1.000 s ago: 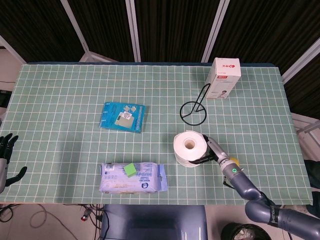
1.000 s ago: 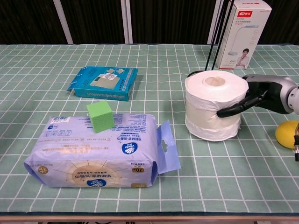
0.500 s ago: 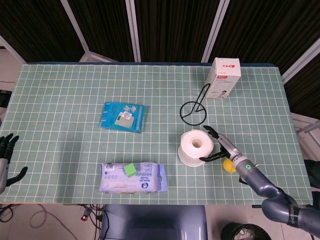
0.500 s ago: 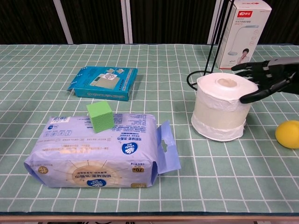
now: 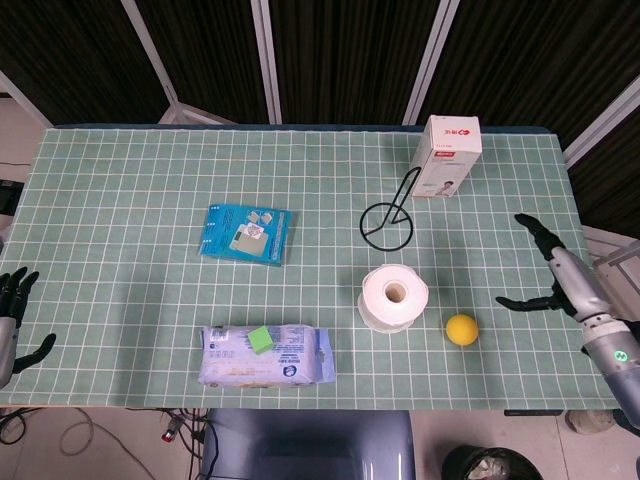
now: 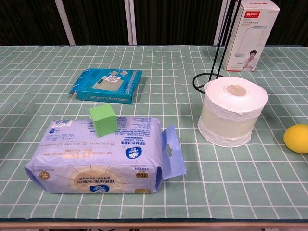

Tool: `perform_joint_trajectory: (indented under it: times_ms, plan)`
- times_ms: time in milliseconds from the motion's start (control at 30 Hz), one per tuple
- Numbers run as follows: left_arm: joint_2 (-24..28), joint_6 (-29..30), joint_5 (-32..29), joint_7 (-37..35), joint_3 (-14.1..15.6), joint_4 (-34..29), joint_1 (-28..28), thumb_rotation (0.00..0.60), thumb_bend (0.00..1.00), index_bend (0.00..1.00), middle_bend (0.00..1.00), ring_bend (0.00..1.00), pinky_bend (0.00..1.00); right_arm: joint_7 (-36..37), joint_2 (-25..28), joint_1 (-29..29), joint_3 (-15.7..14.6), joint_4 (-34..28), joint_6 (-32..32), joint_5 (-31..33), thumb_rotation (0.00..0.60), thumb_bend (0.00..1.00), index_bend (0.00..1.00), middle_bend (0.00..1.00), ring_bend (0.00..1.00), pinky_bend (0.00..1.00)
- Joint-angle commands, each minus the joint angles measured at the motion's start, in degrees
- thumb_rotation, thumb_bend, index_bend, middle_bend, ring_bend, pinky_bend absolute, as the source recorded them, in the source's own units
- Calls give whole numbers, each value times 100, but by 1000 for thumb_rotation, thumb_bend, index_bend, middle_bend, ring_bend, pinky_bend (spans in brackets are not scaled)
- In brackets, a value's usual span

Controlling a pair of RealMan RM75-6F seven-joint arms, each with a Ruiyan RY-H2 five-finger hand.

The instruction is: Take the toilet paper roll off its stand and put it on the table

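Observation:
The white toilet paper roll stands upright on the green checked table, hole up, with nothing touching it. Its black wire stand stands bare just behind it. My right hand hovers over the table's right edge, well clear of the roll, fingers spread and holding nothing; the chest view does not show it. My left hand hangs off the table's left edge, fingers apart and empty.
A yellow ball lies right of the roll. A wet-wipes pack with a green cube on it lies front left. A blue packet sits mid-table; a white box stands at the back right.
My right hand has let go of the roll and drawn back to the right, its fingers still over the table. The roll stays standing on the table.

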Motion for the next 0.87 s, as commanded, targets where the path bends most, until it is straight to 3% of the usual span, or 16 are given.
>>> perform_joint_trajectory:
  times_ms: [33, 300, 600, 867]
  plan:
    - [-6, -27, -2, 24, 8, -9, -12, 600, 241, 38, 0, 0, 0, -3107, -639, -1109, -555, 182, 1992, -448, 600, 0, 0, 0, 0, 0]
    - [18, 17, 47, -59, 11, -2, -1, 600, 241, 38, 0, 0, 0, -3982, -1610, -1298, -951, 1070, 2830, -1019, 600, 0, 0, 0, 0, 0]
    - [-10, 30, 99, -64, 18, 54, -12, 600, 241, 38, 0, 0, 0, -3989, -1886, -1205, -1227, 1360, 2506, -898, 600, 0, 0, 0, 0, 0]
    - [-31, -19, 90, -103, 5, 118, -46, 600, 241, 38, 0, 0, 0, -4008, -2075, -1153, -1178, 1524, 2590, -745, 600, 0, 0, 0, 0, 0]
